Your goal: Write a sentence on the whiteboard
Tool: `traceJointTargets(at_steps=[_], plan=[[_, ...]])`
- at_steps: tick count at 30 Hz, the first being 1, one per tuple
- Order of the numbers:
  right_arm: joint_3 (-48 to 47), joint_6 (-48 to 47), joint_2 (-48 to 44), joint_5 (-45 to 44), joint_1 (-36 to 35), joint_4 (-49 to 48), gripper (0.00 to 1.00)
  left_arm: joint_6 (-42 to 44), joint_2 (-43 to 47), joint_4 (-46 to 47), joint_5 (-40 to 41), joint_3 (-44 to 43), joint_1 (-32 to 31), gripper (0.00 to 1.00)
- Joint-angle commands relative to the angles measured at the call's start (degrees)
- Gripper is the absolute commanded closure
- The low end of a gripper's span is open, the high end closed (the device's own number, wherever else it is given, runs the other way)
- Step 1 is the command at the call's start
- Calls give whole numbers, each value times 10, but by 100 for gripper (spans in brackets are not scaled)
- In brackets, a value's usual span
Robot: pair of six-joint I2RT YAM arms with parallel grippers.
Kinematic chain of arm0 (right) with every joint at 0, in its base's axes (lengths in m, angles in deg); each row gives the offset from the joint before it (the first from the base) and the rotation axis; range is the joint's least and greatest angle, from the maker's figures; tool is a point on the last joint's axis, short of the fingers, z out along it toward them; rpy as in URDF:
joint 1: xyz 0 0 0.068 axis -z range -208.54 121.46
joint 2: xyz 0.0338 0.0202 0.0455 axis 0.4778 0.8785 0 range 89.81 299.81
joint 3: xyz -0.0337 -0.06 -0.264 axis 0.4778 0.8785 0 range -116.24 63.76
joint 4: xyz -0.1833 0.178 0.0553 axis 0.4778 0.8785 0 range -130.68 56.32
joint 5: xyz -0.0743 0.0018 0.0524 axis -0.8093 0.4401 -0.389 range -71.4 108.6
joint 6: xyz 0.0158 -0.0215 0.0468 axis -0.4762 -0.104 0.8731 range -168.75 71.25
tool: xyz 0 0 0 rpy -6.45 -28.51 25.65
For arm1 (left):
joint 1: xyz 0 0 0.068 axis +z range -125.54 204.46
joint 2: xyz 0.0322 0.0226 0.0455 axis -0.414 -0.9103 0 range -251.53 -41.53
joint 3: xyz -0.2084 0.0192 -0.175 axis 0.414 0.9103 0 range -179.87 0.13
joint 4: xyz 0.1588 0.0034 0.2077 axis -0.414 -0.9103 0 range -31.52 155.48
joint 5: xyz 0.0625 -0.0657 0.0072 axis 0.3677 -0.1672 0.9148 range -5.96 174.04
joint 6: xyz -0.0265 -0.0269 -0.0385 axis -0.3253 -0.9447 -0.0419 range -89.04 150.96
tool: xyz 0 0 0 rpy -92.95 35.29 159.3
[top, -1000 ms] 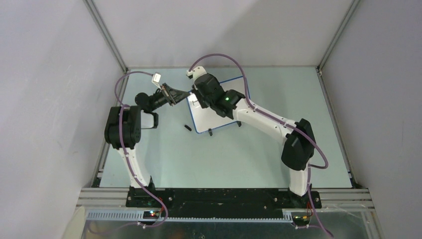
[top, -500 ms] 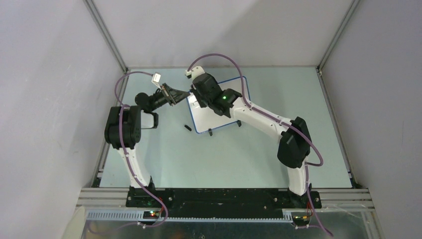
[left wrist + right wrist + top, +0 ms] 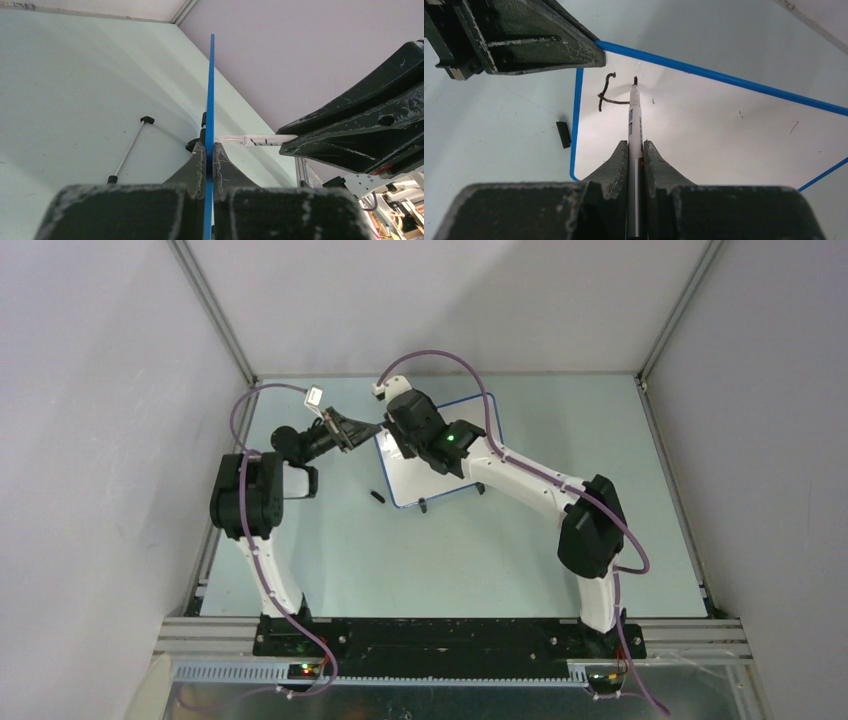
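- Base rail (image 3: 450, 638): black, flat, bolted along near edge. Both arms have white shells w/ black joints and purple cables looped over them.
- Table (image 3: 450, 560): pale green, matte, flat, a few faint scuffs.
- Cap-like piece (image 3: 377, 497): small, black, stubby block. Lies on the table just beside the board's near-left corner, not touching it.
- Whiteboard (image 3: 412, 482): rect., glossy white w/ glare, thin blue frame, rounded corners. Sits mid-table toward the far side, mostly under the right wrist. Black feet show at its near edge. Seen edge-on from the left wrist cam it is a thin blue strip.
- Wire foot (image 3: 131, 150): thin metal rod w/ black tips, beside the board on the table.
- Left gripper (image 3: 209, 152): dark, scuffed, wedge-shaped fingers pressed together on the board's blue left edge.
- Right gripper (image 3: 636, 150): same worn dark fingers, clamped on the marker (image 3: 635, 117).
- Marker: slim round barrel, white w/ black print, fine dark tip. Points at the board near the corner the left gripper holds. Can't tell if the tip touches.
- Sentence (image 3: 606, 95): only first thin black strokes, a hooked upright + wavy crossbar ending just by the tip.
- Walls (image 3: 450, 300): smooth grey-lilac panels, aluminium corner posts.
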Motion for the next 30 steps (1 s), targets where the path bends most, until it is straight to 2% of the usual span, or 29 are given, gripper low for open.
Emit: traceJointTargets(at_steps=[1, 17, 30], plan=[[18, -4, -17, -15, 2, 0, 100, -5, 7, 42, -14, -4, 0, 100], [67, 5, -40, -15, -7, -8, 100, -5, 7, 43, -14, -5, 1, 100], [58, 3, -62, -15, -12, 0, 100, -5, 7, 43, -14, -5, 0, 100]])
